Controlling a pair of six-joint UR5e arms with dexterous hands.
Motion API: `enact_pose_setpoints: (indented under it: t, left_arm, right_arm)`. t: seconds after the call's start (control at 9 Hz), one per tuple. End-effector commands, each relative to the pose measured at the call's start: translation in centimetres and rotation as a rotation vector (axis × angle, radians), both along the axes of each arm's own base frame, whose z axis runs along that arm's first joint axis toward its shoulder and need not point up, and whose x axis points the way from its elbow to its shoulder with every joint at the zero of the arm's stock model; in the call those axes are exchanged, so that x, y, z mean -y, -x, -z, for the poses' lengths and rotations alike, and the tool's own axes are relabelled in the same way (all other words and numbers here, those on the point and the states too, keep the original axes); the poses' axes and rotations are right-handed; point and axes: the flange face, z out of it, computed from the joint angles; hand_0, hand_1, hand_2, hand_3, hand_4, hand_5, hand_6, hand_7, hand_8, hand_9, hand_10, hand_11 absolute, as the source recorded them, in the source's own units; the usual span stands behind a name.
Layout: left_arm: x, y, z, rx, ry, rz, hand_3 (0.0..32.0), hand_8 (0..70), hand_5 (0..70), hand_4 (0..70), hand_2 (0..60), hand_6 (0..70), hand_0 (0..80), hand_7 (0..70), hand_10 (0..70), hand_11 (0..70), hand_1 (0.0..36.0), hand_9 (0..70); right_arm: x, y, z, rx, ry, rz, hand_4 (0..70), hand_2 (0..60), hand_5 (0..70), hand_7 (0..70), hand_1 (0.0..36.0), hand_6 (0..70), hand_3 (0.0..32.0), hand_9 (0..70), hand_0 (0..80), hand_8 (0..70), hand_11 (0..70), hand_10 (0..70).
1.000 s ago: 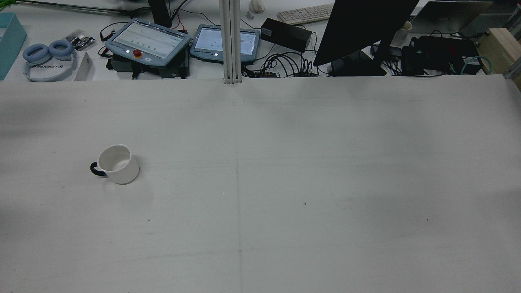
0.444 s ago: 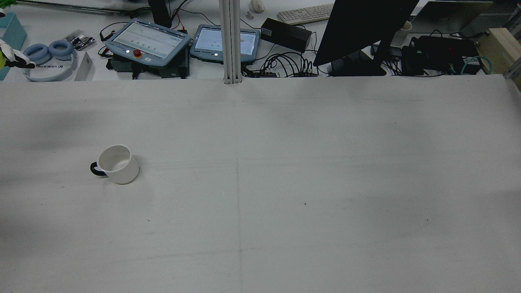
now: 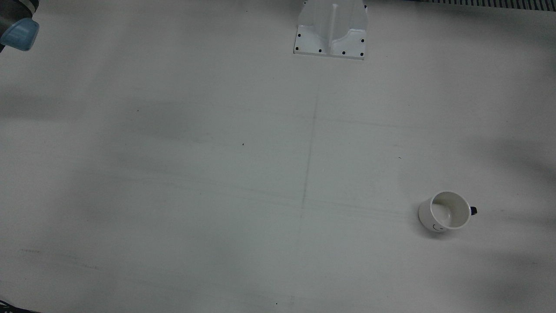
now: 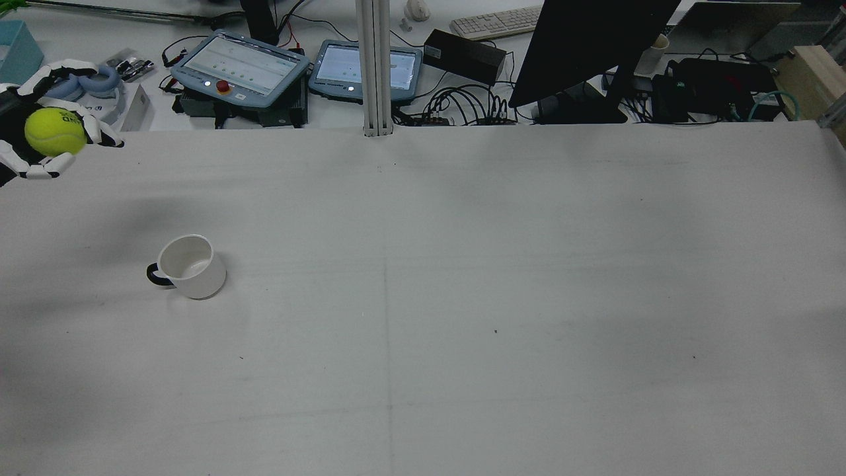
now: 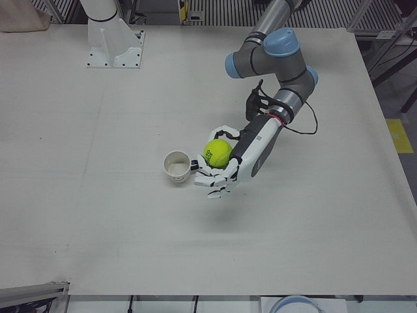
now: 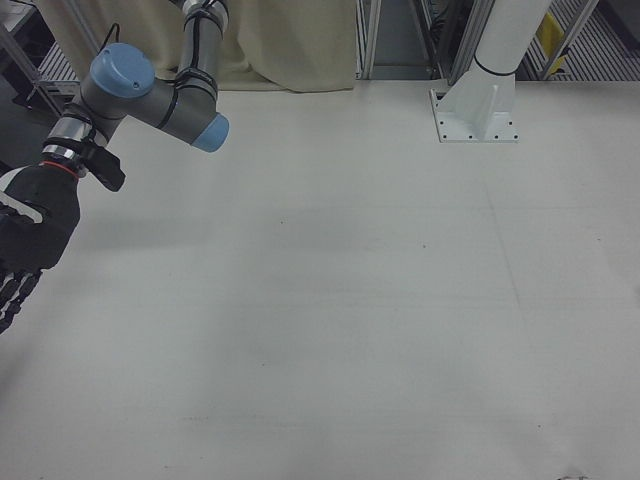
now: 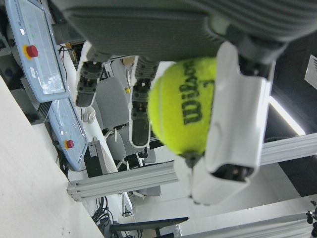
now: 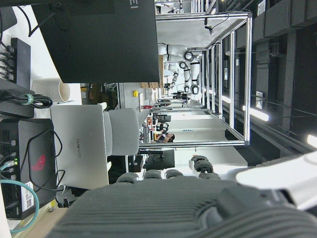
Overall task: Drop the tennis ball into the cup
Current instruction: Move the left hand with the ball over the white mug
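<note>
A yellow-green tennis ball (image 4: 56, 131) sits in my left hand (image 4: 36, 170), whose white fingers are shut around it. In the left-front view the hand (image 5: 229, 168) holds the ball (image 5: 219, 153) above the table, just right of a white cup (image 5: 176, 166) and apart from it. The cup (image 4: 192, 266) stands upright and empty, with a dark handle; it also shows in the front view (image 3: 447, 211). The left hand view shows the ball (image 7: 185, 106) close up between the fingers (image 7: 237, 124). My right hand (image 6: 25, 240) hangs empty at the table's side, fingers extended.
A white pedestal (image 3: 330, 30) is bolted at the robot side of the table. Beyond the far edge stand a metal post (image 4: 374, 66), two teach pendants (image 4: 241, 66), headphones (image 4: 99, 79) and a monitor (image 4: 588, 46).
My left hand with the tennis ball has come into the rear view from the left edge, moving right toward the cup's side. The cup has not moved.
</note>
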Motion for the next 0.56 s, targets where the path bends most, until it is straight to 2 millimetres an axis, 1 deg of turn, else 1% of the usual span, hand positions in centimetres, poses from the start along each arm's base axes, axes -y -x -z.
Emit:
enact_pose_setpoints:
  t: [0.0,0.11,0.22,0.33,0.44]
  left_arm:
    - [-2.0,-6.9,0.9,0.011,-0.024,-0.051,31.8,39.8,30.5,0.0,55.6,69.8,80.0,56.0,12.6,22.3,36.0,34.4]
    - [-2.7,-8.7,0.9,0.017,-0.028,-0.053,31.8,39.5,29.8,0.0,54.2,67.3,80.0,57.1,12.8,22.7,36.0,34.9]
    - [-3.4,-10.5,1.0,0.034,-0.05,-0.07,31.6,40.8,31.8,0.0,55.0,70.0,80.0,54.3,12.7,22.3,36.0,34.1]
    - [-4.1,-12.5,0.8,0.041,-0.053,-0.1,31.6,40.3,30.8,0.0,53.9,70.0,80.0,54.4,12.5,22.1,36.0,33.9]
    - [-4.8,-14.6,0.3,0.044,-0.043,-0.128,31.8,37.8,27.1,0.0,50.0,59.3,80.0,57.8,12.6,22.2,36.0,34.5]
  right_arm:
    - [0.0,0.0,0.0,0.001,0.0,-0.001,0.0,0.0,0.0,0.0,0.0,0.0,0.0,0.0,0.0,0.0,0.0,0.0]
    - [0.0,0.1,0.0,0.0,0.0,0.001,0.0,0.0,0.0,0.0,0.0,0.0,0.0,0.0,0.0,0.0,0.0,0.0]
    - [0.0,0.1,0.0,0.002,0.0,0.002,0.0,0.0,0.0,0.0,0.0,0.0,0.0,0.0,0.0,0.0,0.0,0.0]
    - [0.0,0.1,-0.1,0.001,0.001,0.001,0.0,0.0,0.0,0.0,0.0,0.0,0.0,0.0,0.0,0.0,0.0,0.0]
    - [0.0,0.1,-0.1,0.001,0.002,0.001,0.0,0.0,0.0,0.0,0.0,0.0,0.0,0.0,0.0,0.0,0.0,0.0]
